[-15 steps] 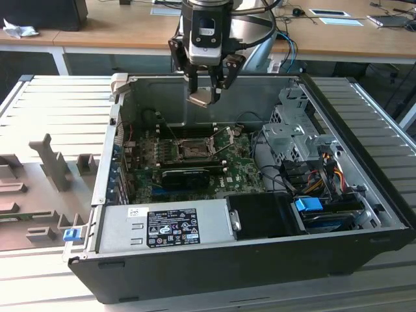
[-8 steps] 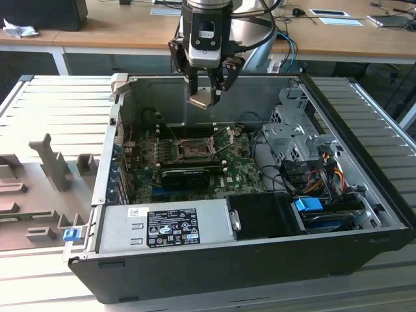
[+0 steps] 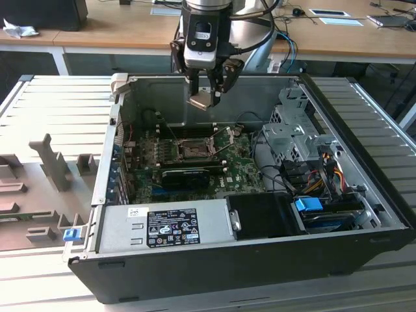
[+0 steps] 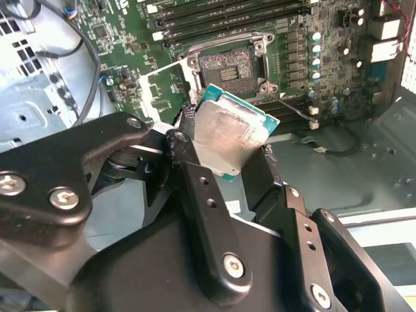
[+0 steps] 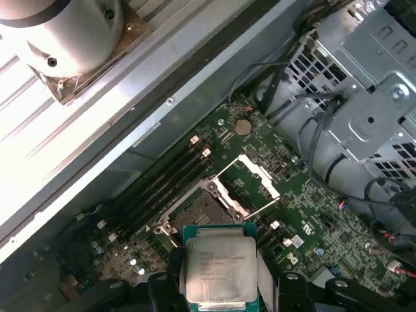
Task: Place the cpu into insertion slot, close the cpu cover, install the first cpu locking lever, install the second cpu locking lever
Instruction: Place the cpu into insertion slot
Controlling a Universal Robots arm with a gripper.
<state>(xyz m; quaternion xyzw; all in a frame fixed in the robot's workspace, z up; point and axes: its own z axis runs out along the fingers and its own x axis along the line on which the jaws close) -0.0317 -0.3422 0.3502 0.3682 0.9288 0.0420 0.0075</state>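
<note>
**Jaws hold cpu over the open socket**

Black jaws, closest to my wrist cameras, are clenched on the cpu (image 4: 233,133), pinching it by two opposite edges with the chip tilted. From my remote seat I see it hanging in the air well above the insertion slot (image 4: 227,64), touching nothing but the jaws and not yet seated. The slot's dark centre lies bare. The cpu cover (image 5: 260,174) stands swung open just beside the slot, on its hinge. Green motherboard (image 3: 242,174) surrounds the slot, with long dark memory slots (image 4: 227,14) running just beside it. In the exterior view, the grey power supply (image 3: 162,224) sits between the slot and the computer case's (image 3: 195,276) black front wall. The case rests on a slatted grey surface (image 3: 52,104).
</note>
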